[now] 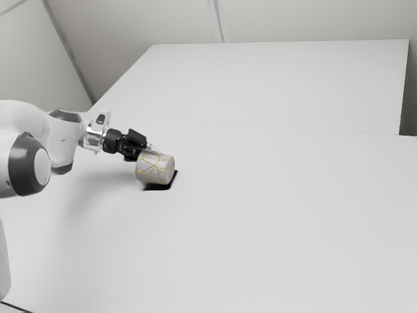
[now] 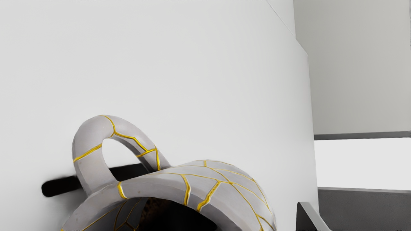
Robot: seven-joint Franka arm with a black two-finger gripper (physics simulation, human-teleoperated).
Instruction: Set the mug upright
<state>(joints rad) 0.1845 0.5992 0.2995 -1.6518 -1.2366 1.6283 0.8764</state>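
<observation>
Left of the exterior frame's centre, the pale, gold-veined mug (image 1: 155, 168) lies on its side, dark mouth facing the gripper (image 1: 152, 148), whose fingers (image 2: 313, 218) stand apart.

Pale grey walls (image 1: 124, 26) (one with a narrow strip (image 1: 219, 23)) surround a smooth white tabletop (image 1: 273, 228), crossed by a thin seam (image 1: 260, 125).

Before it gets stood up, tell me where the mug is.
In the exterior view, the mug is tipped over beside the gripper, toward that view's right.
</observation>
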